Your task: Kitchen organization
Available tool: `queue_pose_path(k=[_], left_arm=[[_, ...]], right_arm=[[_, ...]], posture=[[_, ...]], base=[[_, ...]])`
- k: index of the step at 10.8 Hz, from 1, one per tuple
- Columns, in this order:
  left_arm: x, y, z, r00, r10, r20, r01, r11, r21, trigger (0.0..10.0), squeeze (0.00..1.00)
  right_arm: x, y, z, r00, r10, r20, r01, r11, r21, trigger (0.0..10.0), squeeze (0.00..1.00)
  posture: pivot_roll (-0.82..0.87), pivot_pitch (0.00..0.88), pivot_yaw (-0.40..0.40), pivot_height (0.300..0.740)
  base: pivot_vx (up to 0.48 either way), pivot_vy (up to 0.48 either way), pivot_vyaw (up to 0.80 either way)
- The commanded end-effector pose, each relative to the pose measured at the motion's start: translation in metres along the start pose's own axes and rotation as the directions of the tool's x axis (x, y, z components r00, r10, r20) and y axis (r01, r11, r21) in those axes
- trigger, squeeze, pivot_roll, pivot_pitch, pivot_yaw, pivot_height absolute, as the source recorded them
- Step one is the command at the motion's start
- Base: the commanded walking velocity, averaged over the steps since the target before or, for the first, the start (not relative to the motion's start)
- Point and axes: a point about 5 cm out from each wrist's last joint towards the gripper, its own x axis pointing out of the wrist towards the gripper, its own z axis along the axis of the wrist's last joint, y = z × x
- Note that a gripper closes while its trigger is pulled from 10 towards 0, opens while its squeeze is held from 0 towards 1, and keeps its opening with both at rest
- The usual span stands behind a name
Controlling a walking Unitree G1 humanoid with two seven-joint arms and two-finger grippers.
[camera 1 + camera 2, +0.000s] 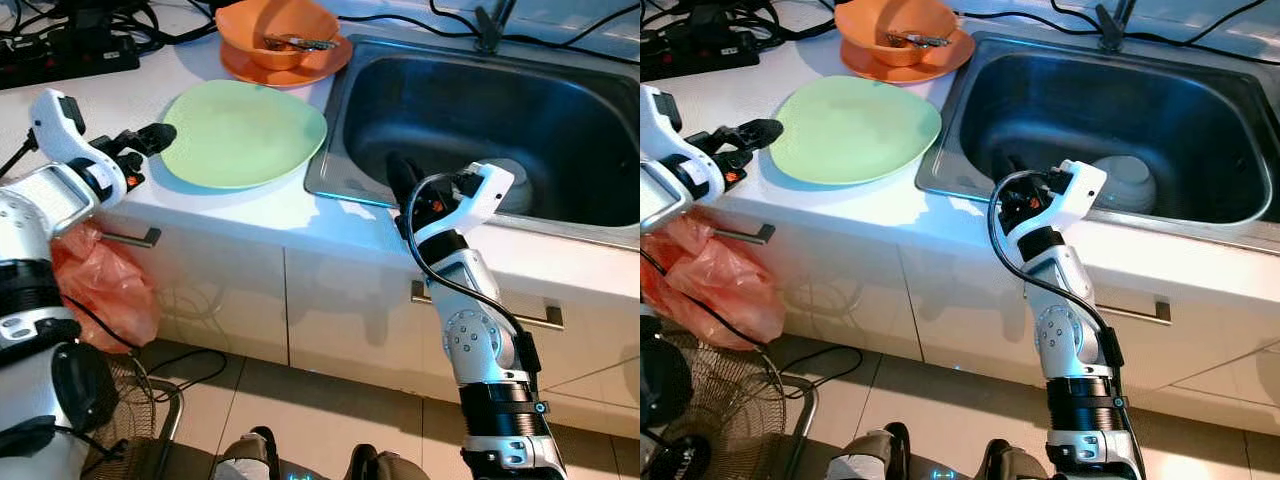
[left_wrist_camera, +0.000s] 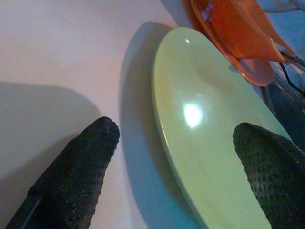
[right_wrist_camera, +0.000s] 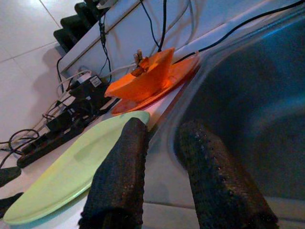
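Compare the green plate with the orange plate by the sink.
The green plate is pale green, larger and bare; the orange plate is smaller and carries an orange bowl. The green plate lies between the left gripper's open fingers; the orange sits farther back. Both rest on the white counter.

We see a light green plate (image 1: pixel 243 133) on the white counter (image 1: pixel 260 210). The bowl (image 1: pixel 277 28) and its plate (image 1: pixel 290 66) are orange. Our sink (image 1: pixel 480 120) is shiny grey. The bag (image 1: pixel 105 280) is red. Our fingers (image 2: pixel 76 176) are black with tiny bumps.
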Motion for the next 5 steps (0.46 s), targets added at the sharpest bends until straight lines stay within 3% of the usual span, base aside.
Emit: queue_pose_path(k=[1, 5], left_arm=[[0.0, 0.007, -0.013, 0.997, 0.028, -0.076, -0.031, 0.999, -0.039, 10.0, 0.0], [0.011, -0.011, -0.043, 0.982, -0.05, -0.181, 0.026, 0.991, -0.135, 10.0, 0.0]], right_arm=[[-0.003, -0.002, -0.001, 1.0, -0.015, -0.008, 0.015, 1.0, -0.005, 10.0, 0.0], [-0.002, 0.0, -0.003, 1.0, -0.01, -0.01, 0.01, 1.0, -0.003, 10.0, 0.0]], posture=[[0.15, 0.177, 0.01, 0.74], [0.14, 0.172, 0.013, 0.74]], base=[[0.0, 0.0, 0.0], [0.0, 0.0, 0.0]])
